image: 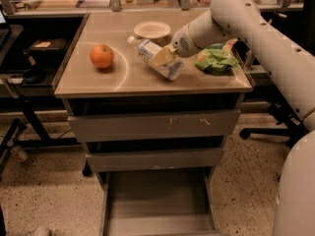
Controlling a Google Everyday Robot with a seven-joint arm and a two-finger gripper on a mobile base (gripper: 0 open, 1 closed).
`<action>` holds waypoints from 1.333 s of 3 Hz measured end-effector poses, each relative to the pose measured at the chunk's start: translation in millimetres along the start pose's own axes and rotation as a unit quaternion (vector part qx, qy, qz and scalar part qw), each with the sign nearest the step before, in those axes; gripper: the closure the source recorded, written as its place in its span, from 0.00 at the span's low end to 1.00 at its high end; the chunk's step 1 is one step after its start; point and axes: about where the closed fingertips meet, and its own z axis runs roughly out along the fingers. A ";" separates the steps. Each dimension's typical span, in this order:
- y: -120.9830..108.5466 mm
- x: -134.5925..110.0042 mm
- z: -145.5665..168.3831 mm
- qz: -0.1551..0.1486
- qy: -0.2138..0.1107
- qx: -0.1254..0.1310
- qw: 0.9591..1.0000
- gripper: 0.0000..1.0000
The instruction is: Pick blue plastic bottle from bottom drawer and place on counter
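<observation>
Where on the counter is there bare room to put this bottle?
Bare: the front strip of the counter, and the stretch between the orange and the blue plastic bottle, at the gripper mid-counter. Crowded: back right, where bowl, bottle and green snack bag sit close.

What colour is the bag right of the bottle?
Green, clear in the camera view; the bag lies right of the hand, which is at the bottle.

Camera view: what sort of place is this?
Probably an office-style lab: a drawer cabinet with tan counter, a rolling-chair base on speckled floor. The gripper is at the blue plastic bottle on the counter.
</observation>
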 end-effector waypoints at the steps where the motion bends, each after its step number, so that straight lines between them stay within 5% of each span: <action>1: 0.0 0.0 0.0 0.000 0.000 0.000 1.000 0.39; 3: 0.0 0.0 0.1 0.000 0.000 0.000 1.000 0.00; 4: 0.1 0.0 0.2 0.000 0.000 0.000 1.000 0.00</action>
